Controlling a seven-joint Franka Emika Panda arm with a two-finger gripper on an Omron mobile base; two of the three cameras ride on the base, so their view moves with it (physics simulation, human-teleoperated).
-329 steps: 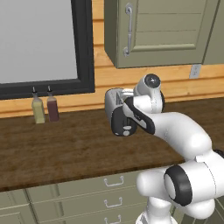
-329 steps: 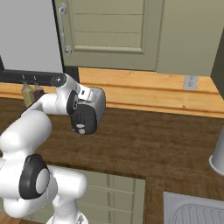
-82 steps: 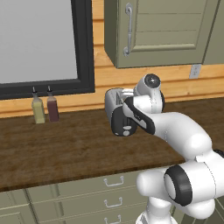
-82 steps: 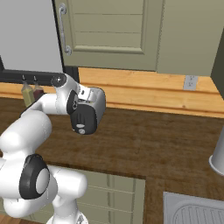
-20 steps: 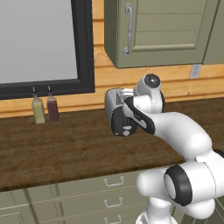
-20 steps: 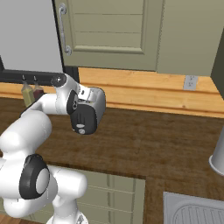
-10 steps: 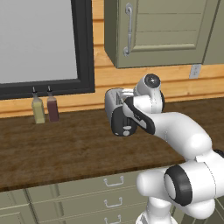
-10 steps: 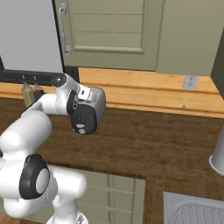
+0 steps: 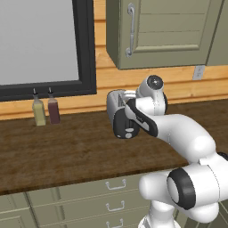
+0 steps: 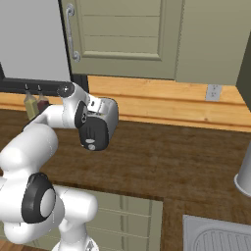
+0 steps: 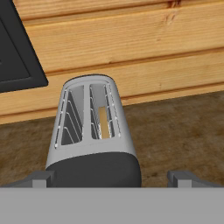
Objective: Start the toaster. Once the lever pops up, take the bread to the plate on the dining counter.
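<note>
Hovering spread wide, the pincer (image 11: 112, 177) sits just above the toaster (image 11: 93, 131) on the tabletop (image 11: 183, 131), its tips flanking the black end, probably lining up on the lever, hidden below. Ahead, the bread (image 11: 103, 123) stands in the right slot.

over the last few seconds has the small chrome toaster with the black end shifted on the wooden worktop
No. The small chrome toaster sits at the same spot as before, the same way right of the two bottles by the wooden wall in the left base view.
</note>
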